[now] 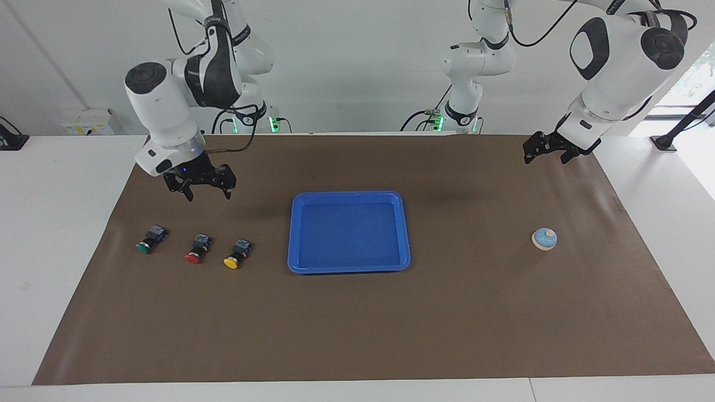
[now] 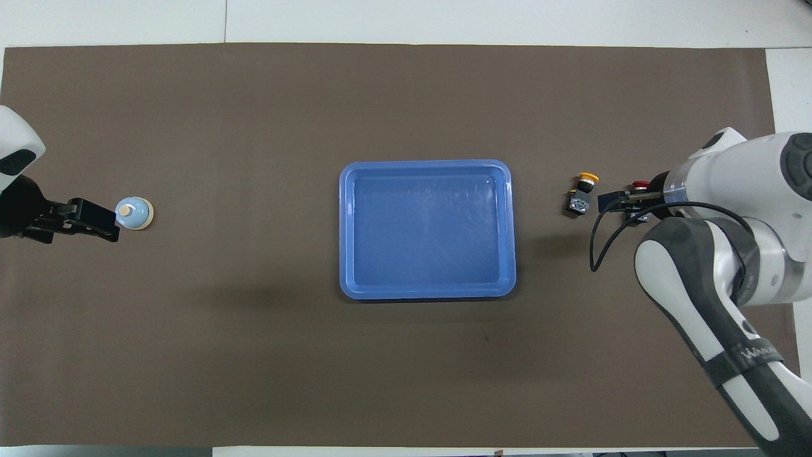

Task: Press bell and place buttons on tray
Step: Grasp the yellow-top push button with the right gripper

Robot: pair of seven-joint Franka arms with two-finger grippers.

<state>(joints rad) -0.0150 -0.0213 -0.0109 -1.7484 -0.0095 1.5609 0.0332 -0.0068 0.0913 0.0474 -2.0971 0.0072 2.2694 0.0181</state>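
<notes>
Evidently, in the facing view, the right gripper [image 1: 206,192] is held spread and empty in the air above the table's brown cover [image 1: 357,324] near the three buttons [image 1: 194,248], which lie in a row toward the right arm's end beside the empty tray [image 1: 403,223], while the left gripper [image 1: 550,153] is raised above the cover toward the bell [image 1: 544,239]; its fingers are parted. From overhead, the bell [image 2: 134,212] is overlapped by the left gripper [image 2: 95,220], and only the yellow button [image 2: 582,194] is seen whole (light, rigid pieces, probably best pinched across the dark blocky body).

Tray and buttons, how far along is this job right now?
Nothing looks placed yet. The tray holds nothing; the green button, red button and yellow button lie beside it. The right gripper is raised above them, open; the left gripper is up near the bell. Everything remains.
</notes>
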